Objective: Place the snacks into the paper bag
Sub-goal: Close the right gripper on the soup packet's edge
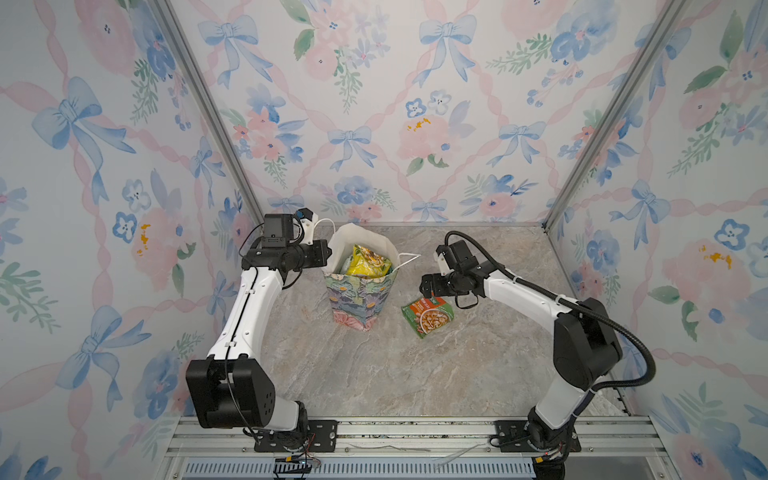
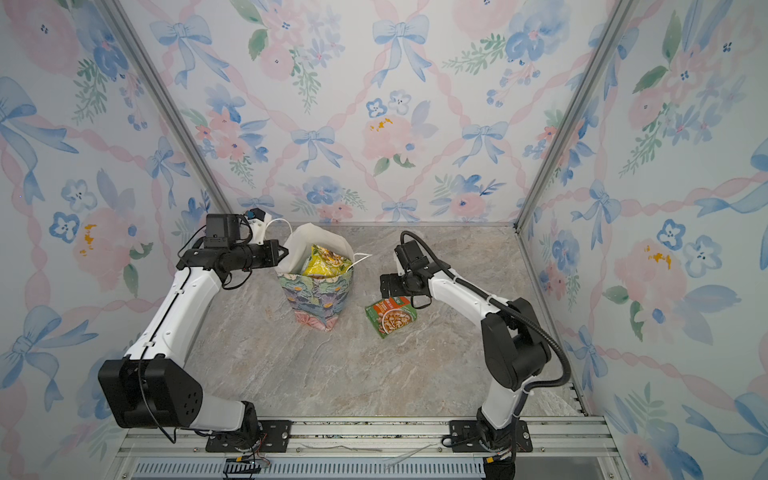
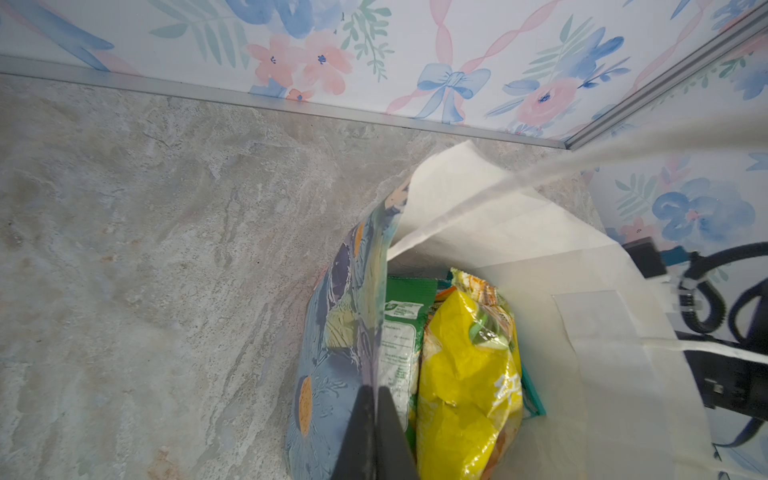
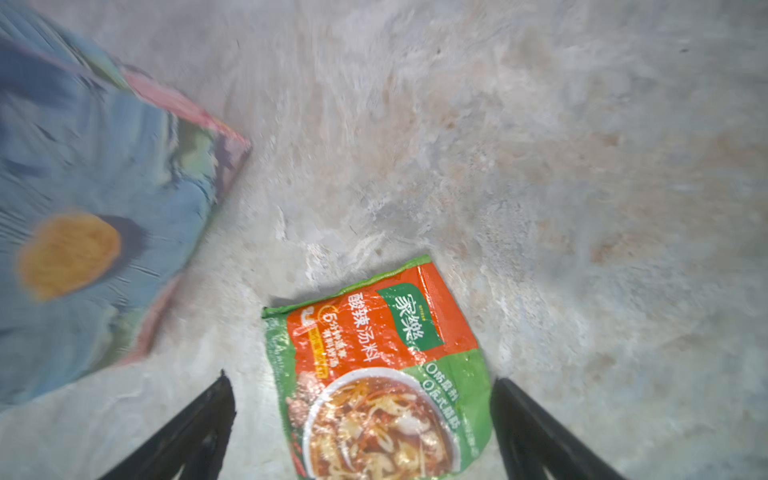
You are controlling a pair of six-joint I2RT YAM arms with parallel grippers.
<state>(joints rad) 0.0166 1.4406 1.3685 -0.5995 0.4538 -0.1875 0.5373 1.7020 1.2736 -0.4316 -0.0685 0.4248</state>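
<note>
Black fingers (image 4: 199,424) of the right claw (image 4: 360,377) stand spread wide in the right wrist view, one on each side of the orange-green packet (image 4: 374,374); whether they touch it we cannot tell. That packet lies flat, face up, on the table (image 1: 374,374), just beside the paper bag (image 1: 357,299) and apart from it.

We judge the packet light, thin and limp, with glossy, crinkled film that could slip. Lying flat, it offers little to grip, so we would take it across its narrow width near one end, pressing down so that the film bunches between the fingers. The bag is light paper and could tip or fold shut under a nudge.

The left claw (image 3: 375,390) is pressed together on the bag's side wall, one finger outside on the print and one inside, pinching it. Only the left wrist view shows that pinch, along with a green packet (image 3: 405,316) tucked beside the yellow packet (image 3: 465,374). Both top views show mostly the yellow one at the mouth, yet they alone place bag, loose packet and both arms together.
</note>
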